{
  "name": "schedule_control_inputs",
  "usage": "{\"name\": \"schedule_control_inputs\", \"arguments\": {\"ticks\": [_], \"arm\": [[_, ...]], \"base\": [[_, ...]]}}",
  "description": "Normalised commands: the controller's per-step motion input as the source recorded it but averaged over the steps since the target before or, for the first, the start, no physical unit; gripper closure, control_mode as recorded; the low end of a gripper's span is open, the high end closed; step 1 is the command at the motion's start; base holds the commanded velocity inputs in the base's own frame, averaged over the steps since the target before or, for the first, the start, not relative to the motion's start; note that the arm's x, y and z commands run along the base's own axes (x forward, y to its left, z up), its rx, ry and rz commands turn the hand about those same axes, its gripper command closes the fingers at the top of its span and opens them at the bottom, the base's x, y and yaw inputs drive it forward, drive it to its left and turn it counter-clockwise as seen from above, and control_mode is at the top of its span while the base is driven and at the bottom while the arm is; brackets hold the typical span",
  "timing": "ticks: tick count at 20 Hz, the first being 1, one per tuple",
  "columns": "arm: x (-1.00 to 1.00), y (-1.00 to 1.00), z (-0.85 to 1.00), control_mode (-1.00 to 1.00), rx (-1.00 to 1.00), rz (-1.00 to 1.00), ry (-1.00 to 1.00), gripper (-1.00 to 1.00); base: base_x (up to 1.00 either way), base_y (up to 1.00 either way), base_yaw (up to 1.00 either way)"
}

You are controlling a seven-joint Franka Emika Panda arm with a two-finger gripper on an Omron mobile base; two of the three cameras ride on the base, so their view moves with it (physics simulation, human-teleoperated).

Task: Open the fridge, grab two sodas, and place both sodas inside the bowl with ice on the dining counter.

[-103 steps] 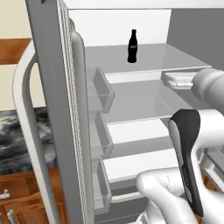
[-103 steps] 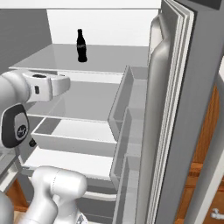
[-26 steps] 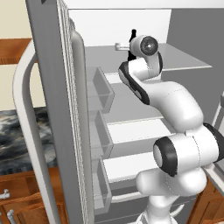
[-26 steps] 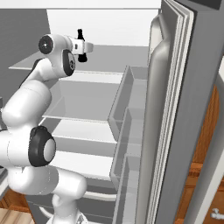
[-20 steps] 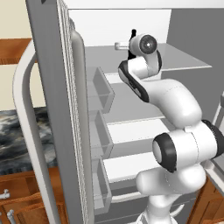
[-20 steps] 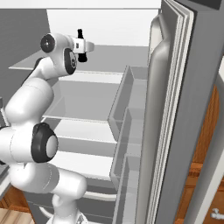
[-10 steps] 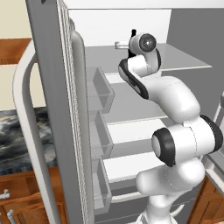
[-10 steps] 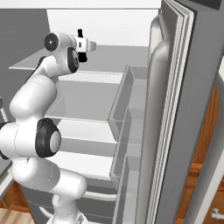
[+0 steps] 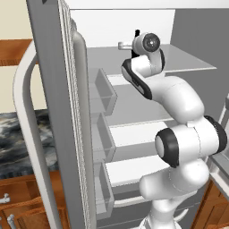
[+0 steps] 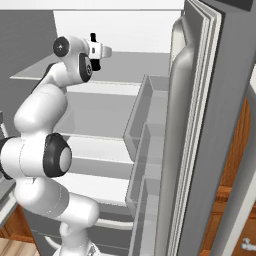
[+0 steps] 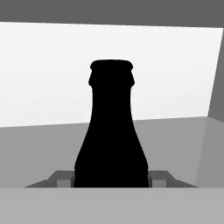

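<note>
The fridge [image 9: 49, 112] stands with both doors swung wide, its white shelves bare apart from one soda. That soda [image 11: 111, 144], a black narrow-necked bottle, stands upright on the top shelf [image 9: 188, 62]. My gripper [image 11: 111, 179] has a grey fingertip [image 11: 65, 178] pressed against each side of its body, shut on it. From the base views my hand covers most of the soda [image 9: 135, 35] [image 10: 93, 38], with the gripper [image 9: 133, 49] [image 10: 96, 54] reaching in over the top shelf. The bowl and the dining counter are out of view.
Door bins [image 9: 103, 89] [image 10: 145, 110] jut inward from both open doors, flanking the arm. A dark marbled countertop [image 9: 18, 138] over wooden cabinets [image 9: 18, 210] lies left of the fridge. The fridge's back wall [image 11: 52, 78] is well behind the bottle.
The fingers have closed in from wide open onto the soda's sides. The arm has shifted only slightly at the top shelf; the bottle still stands in place.
</note>
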Motion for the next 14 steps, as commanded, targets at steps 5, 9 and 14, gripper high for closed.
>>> {"name": "schedule_control_inputs", "arguments": {"ticks": [5,9,14], "arm": [[-0.05,0.00,-0.03,-1.00,0.00,0.00,0.00,1.00],[-0.42,0.00,0.00,-1.00,0.00,0.00,-0.04,1.00],[-0.88,0.00,0.10,-1.00,0.00,0.00,-0.08,1.00]], "base": [[0.00,0.00,0.00],[0.00,0.00,0.00],[0.00,0.00,0.00]]}}
